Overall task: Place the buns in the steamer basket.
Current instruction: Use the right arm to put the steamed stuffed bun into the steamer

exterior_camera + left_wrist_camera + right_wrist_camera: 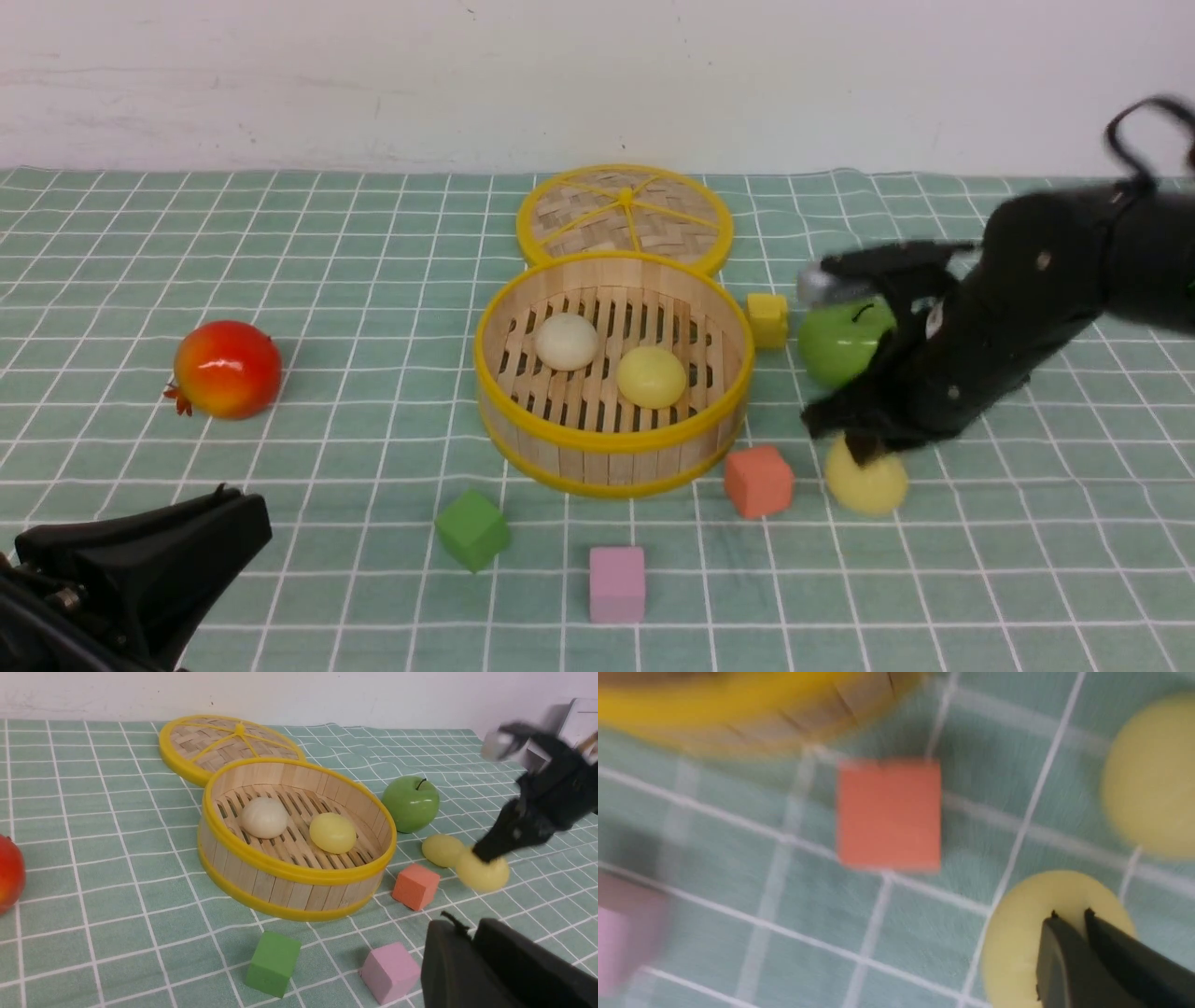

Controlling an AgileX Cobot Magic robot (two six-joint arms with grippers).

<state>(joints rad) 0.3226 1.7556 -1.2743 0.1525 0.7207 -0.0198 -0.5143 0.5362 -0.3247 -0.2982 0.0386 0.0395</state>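
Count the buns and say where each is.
4. An off-white bun and a pale yellow bun lie in the steamer basket; a third bun is pinched by the right gripper beside the orange cube; a fourth bun lies by the green apple, hidden in the front view.

Two buns (567, 341) in steamer basket (611, 439), two outside.
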